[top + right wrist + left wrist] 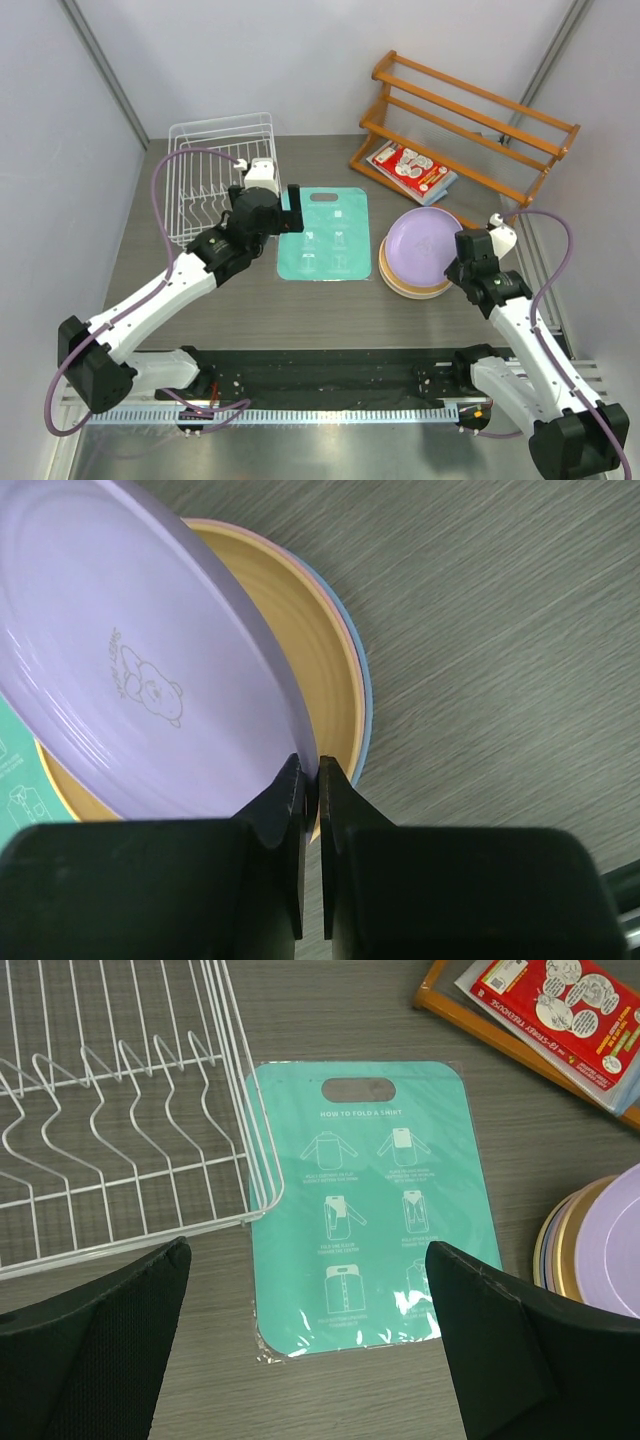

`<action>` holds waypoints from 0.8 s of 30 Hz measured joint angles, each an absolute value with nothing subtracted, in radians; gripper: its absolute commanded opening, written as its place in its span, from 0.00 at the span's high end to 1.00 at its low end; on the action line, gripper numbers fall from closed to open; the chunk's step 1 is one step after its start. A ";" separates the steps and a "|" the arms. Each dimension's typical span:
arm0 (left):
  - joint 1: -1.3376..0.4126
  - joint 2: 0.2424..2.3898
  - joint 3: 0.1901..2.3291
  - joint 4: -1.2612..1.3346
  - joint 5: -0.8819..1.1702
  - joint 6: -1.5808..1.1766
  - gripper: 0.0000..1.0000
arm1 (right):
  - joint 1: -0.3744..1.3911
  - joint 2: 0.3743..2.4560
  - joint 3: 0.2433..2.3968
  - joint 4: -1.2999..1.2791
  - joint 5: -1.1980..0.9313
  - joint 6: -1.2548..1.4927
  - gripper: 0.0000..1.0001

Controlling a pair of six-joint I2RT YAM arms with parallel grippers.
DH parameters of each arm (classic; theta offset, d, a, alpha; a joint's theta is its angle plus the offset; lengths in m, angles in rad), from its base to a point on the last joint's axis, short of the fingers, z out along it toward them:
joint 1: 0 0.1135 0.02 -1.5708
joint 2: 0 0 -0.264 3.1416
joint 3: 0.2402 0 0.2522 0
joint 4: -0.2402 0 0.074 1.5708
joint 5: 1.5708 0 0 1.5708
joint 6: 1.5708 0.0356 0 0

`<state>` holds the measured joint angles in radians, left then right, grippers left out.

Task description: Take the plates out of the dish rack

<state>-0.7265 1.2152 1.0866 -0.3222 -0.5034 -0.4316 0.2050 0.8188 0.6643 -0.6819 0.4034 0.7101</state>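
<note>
The white wire dish rack point(215, 130) stands at the back left, and no plates show between its tines point(130, 1110). My left gripper point(270, 205) hovers open and empty over the table just right of the rack, above the teal mat's left edge. At the right, a lilac plate point(425, 245) with a faint bear print point(130, 650) lies tilted on a stack of yellow-orange point(300, 630), pink and blue plates point(400, 282). My right gripper point(462, 265) is shut on the lilac plate's near rim point(311, 765).
A flat teal mat point(325, 235) lies between the rack and the plate stack. An orange-brown wooden slatted rack point(465, 120) stands at the back right, with a red and white packet point(410, 168) at its foot. Grey walls close in both sides.
</note>
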 measured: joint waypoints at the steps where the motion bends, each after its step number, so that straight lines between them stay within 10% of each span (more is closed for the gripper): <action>1: -0.727 1.215 1.087 -0.323 -0.505 -0.432 0.01 | 0.205 0.821 0.659 -0.681 0.397 0.710 0.82; 13: -0.727 1.237 1.087 -0.333 -0.531 -0.432 0.01 | 0.205 0.850 0.650 -0.654 0.316 0.678 0.25; 24: -0.726 1.242 1.086 -0.334 -0.515 -0.427 0.01 | 0.205 0.812 0.795 -0.649 0.400 0.604 0.11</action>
